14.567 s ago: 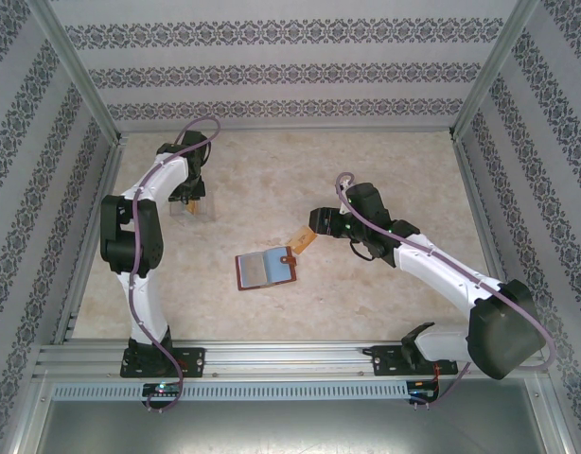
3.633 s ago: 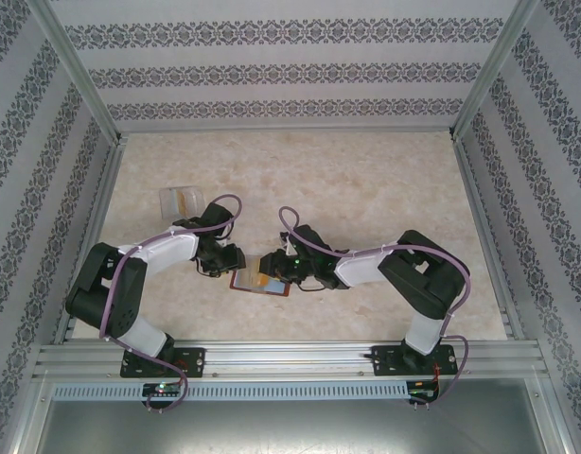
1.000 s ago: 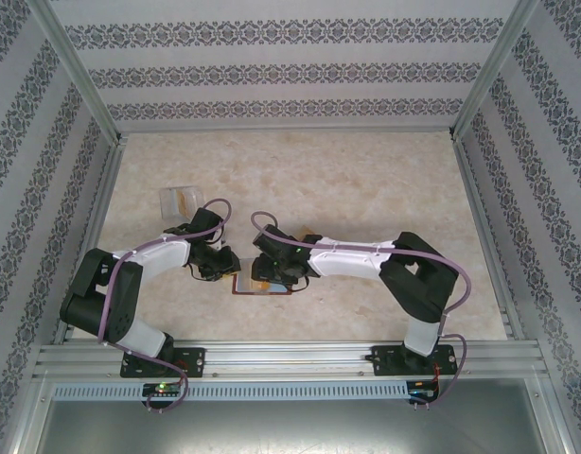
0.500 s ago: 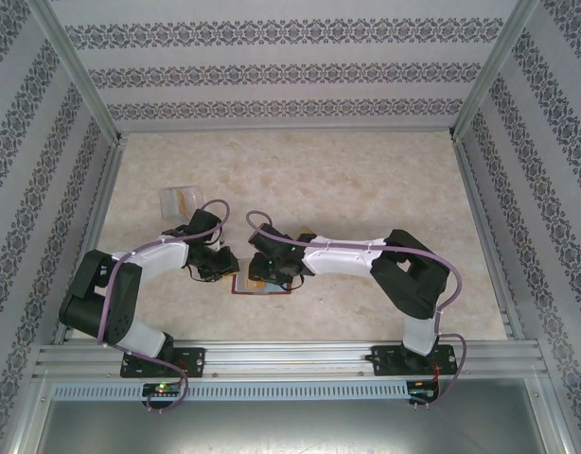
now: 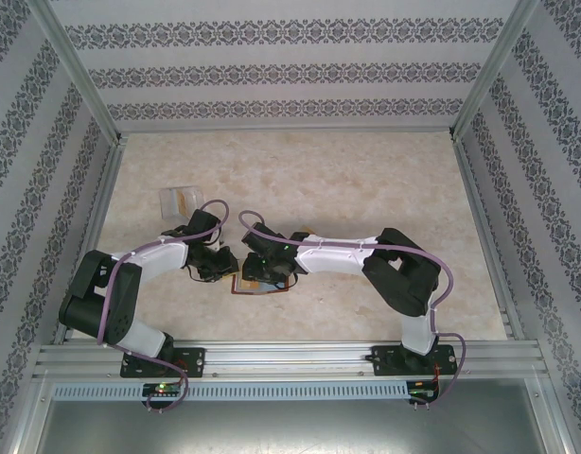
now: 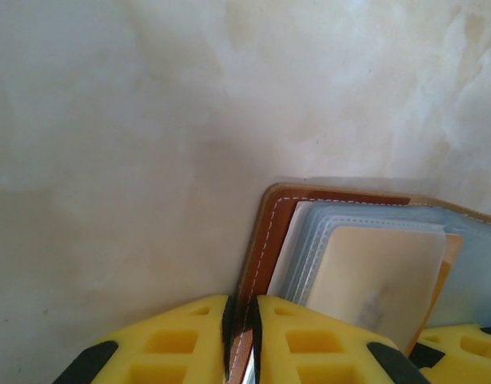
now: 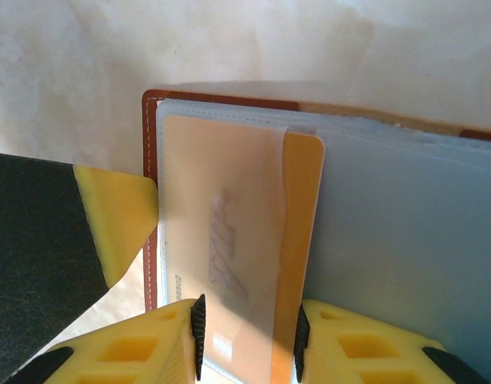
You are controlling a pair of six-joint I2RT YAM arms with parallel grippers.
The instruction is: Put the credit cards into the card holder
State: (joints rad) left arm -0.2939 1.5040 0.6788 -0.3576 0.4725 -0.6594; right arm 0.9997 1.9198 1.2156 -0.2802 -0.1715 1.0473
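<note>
The holder [image 5: 272, 288] lies open and flat on the table [image 5: 366, 180], near the front, between the two claws. In the top view its long side runs left to right. The left claw [image 6: 240, 348] is closed tight on the holder's brown edge.

The orange card [image 7: 303, 208] is mostly inside a see-through pocket next to that edge. Its long side points straight away from the right claw [image 7: 247, 348], toward the far edge of the holder. One long strip of the card sticks out of the pocket at the side. The right claw's fingers [image 7: 365, 348] are apart, over the near end of the card, and they do not pinch it.

A clear case with an orange card in it lies well apart from the holder, farther back on the left.
</note>
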